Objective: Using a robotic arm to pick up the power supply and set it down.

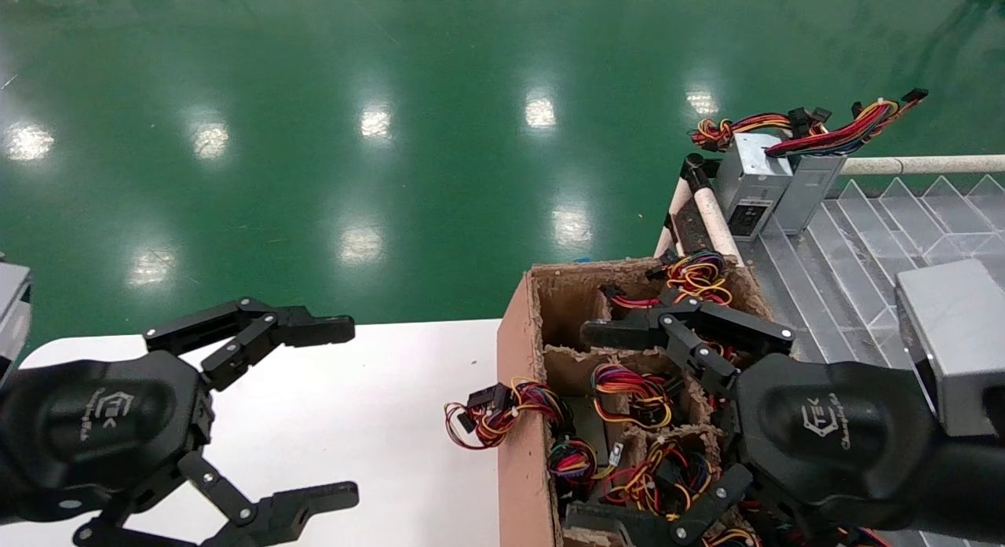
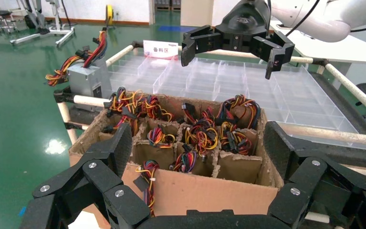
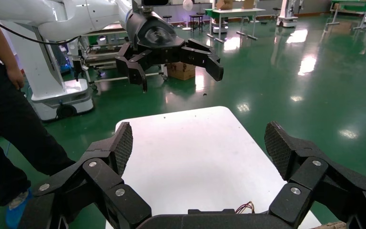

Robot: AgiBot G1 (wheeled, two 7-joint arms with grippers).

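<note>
The power supply is hidden: the compartments of the brown cardboard box (image 1: 518, 351) show only coloured wire bundles (image 1: 632, 390). My right gripper (image 1: 589, 429) hangs open just above those compartments, one finger at the far cells and one at the near cells, holding nothing. From the left wrist view it shows beyond the box (image 2: 186, 186) as the right gripper (image 2: 228, 59). My left gripper (image 1: 345, 412) stands open over the white table (image 1: 392, 374), empty, facing the box side. The right wrist view shows the right gripper (image 3: 200, 143) and, farther off, the left gripper (image 3: 180, 76).
Two grey units (image 1: 750, 178) (image 1: 813, 190) with wires stand at the far corner of a pipe-framed rack (image 1: 919, 165) holding a clear divided tray (image 1: 903, 217). One wire bundle (image 1: 495, 413) hangs over the box's left side. A person (image 3: 5, 119) stands beside the table.
</note>
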